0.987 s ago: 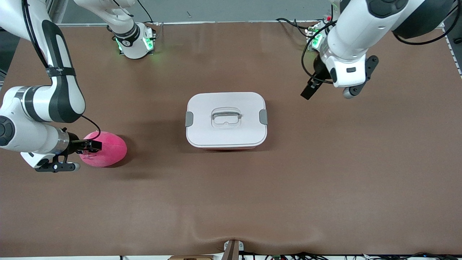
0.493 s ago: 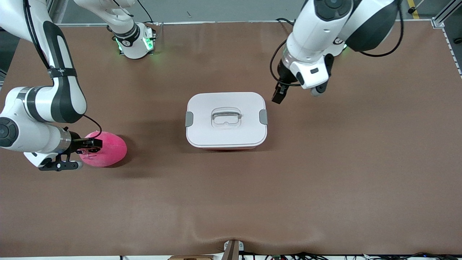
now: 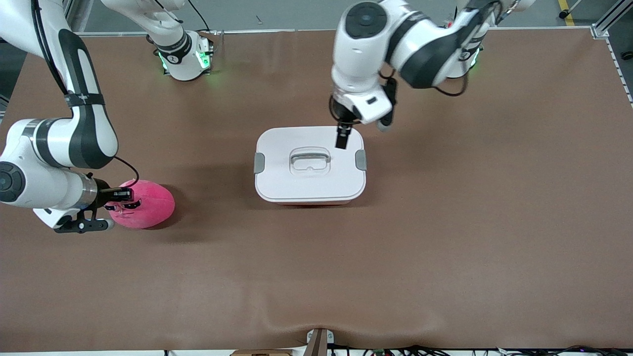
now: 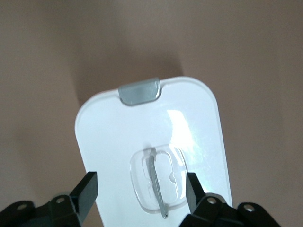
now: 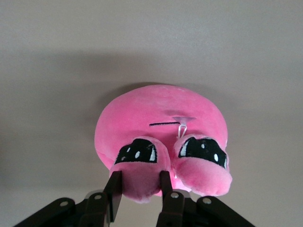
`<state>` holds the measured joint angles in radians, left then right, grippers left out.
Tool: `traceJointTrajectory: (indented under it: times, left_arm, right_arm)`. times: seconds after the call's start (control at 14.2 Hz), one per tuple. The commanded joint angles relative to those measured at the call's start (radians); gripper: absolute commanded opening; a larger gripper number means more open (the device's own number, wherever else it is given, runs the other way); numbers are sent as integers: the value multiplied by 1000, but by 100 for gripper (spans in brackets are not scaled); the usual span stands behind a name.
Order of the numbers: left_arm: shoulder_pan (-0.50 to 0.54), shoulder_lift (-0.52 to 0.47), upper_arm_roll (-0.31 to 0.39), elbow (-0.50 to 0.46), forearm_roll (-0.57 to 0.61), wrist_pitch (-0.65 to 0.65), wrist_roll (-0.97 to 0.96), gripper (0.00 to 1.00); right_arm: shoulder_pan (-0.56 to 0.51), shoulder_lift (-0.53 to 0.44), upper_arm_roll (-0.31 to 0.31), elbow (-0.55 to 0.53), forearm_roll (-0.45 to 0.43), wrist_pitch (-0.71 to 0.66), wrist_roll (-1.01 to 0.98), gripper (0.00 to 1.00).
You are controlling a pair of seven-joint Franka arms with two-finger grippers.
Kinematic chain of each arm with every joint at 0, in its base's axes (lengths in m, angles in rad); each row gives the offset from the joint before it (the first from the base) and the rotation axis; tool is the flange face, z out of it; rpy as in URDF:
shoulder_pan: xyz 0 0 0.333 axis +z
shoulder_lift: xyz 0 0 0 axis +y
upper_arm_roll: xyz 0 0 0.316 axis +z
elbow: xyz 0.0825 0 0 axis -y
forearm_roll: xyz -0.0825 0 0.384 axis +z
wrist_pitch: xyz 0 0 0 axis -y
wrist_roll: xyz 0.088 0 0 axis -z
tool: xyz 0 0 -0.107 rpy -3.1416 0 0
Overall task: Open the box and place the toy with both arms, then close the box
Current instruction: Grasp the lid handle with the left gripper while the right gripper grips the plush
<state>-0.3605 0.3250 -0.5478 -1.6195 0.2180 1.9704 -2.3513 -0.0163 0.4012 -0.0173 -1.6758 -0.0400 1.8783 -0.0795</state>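
The box [image 3: 277,173], a pale pink tub, stands mid-table with its white lid on, the grey side clips [image 3: 361,159] down and the handle [image 3: 309,160] lying in its recess. My left gripper [image 3: 341,138] hangs open over the lid, on the side toward the left arm's end. In the left wrist view the open left gripper [image 4: 140,182] has the handle [image 4: 156,184] between its fingers, above the lid [image 4: 113,132]. The toy [image 3: 148,202], a hot-pink plush, lies toward the right arm's end of the table. My right gripper [image 3: 121,199] is low at its side. The right gripper [image 5: 140,178] pinches one bulging eye of the toy [image 5: 161,113].
The brown table cover has a raised wrinkle at the front edge [image 3: 316,321]. The right arm's base [image 3: 185,59], lit green, stands at the table's back edge. Bare cover surrounds the box on every side.
The left arm swung in from its end of the table to over the box lid. The right gripper's fingers closed in on the toy's eye.
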Motion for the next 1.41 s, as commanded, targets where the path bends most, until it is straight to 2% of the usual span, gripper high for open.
traceJointTrajectory:
  times: [0.0, 0.14, 0.21, 0.28, 0.7, 0.99, 1.34]
  left_arm:
    - [-87, 97, 6, 69, 130, -1, -193, 83]
    - [-133, 150, 8, 90, 225, 7, -303, 83]
    - [-136, 175, 8, 111, 251, 15, -353, 83]
    - [-136, 196, 8, 127, 258, 22, -385, 83]
    - [-140, 249, 9, 136, 270, 73, -447, 83]
    - [-136, 272, 11, 145, 274, 99, -459, 83]
    - [-140, 301, 11, 147, 288, 113, -447, 77]
  right_arm:
    - [-17, -10, 8, -15, -17, -2, -25, 39]
    - [-16, -12, 8, -15, -17, -4, -25, 23]
    - [-14, -13, 8, -15, -17, -8, -25, 9]
    - [-13, -13, 8, -12, -17, -27, -25, 0]
    - [-8, -56, 13, 5, -15, -88, -74, 0]
    - [-4, -68, 11, 82, -18, -148, -86, 0]
    - [-21, -99, 7, 82, -15, -154, -250, 0]
